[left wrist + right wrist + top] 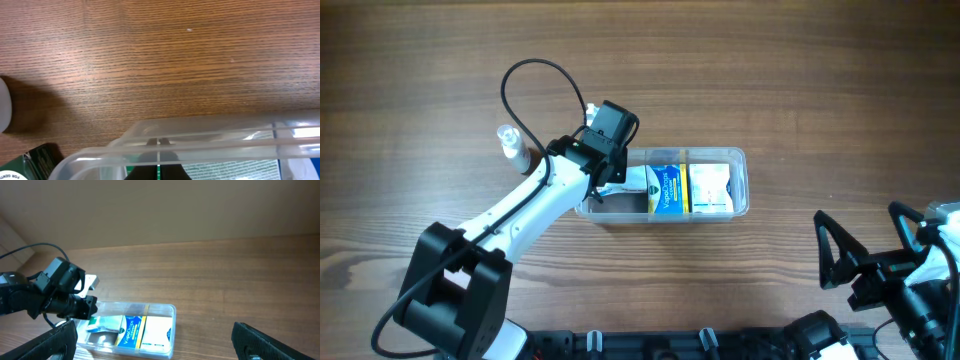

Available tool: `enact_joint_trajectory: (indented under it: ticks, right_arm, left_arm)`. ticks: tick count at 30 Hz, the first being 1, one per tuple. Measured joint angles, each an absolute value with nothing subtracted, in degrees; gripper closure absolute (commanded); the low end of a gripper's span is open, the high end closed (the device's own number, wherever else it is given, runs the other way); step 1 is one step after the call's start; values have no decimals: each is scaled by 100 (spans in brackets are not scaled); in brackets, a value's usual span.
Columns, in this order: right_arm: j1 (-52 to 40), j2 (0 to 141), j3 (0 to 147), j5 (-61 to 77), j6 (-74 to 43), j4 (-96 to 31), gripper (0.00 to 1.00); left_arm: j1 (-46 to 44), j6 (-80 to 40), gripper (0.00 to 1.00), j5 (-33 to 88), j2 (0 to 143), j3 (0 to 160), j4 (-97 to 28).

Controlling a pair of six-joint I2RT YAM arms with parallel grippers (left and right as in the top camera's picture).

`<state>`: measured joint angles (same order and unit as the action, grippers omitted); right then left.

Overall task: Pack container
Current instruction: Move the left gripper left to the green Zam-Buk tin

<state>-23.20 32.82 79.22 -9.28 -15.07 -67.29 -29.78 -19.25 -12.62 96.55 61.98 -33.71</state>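
Observation:
The clear container (742, 160) lies mid-table with a blue VapoDrops box (666, 190) and a white box (710, 188) side by side in its right part. A green-and-white box (106, 324) lies tilted in its left part. My left gripper (607, 183) reaches down into the container's left end. In the left wrist view its fingers (159, 156) show through the container wall (200, 146), pressed together with only a thin slit, above the green box's printed face (250, 167). My right gripper (823, 250) is wide open and empty, well right of the container (170, 311).
A small clear spray bottle (512, 143) stands left of the container, close to my left arm. A dark green labelled item (30, 162) lies just outside the container's left corner. The left arm's black cable (535, 75) loops over the table behind.

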Motion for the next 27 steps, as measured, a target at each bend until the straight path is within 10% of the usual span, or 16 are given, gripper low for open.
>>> enact_joint_trajectory:
  ticks: [3, 8, 16, 27]
  right_arm:
    - [-2320, 3282, 7922, -928, -1507, -6729, 0]
    - [-2320, 3282, 7922, -928, -1507, -6731, 0]
    - [-2320, 3282, 7922, -928, -1507, -6731, 0]
    - [-2320, 3282, 7922, -928, -1507, -6731, 0]
  left_arm:
    - [-2906, -1925, 88, -1221, 9653, 6198, -3457]
    - [-2875, -1959, 14, -808, 8925, 6241, -4152]
    - [-2322, -2287, 25, -1068, 6840, 6563, -5948]
    - [-1013, -3179, 16, -1066, 7728, 5181, -4847]
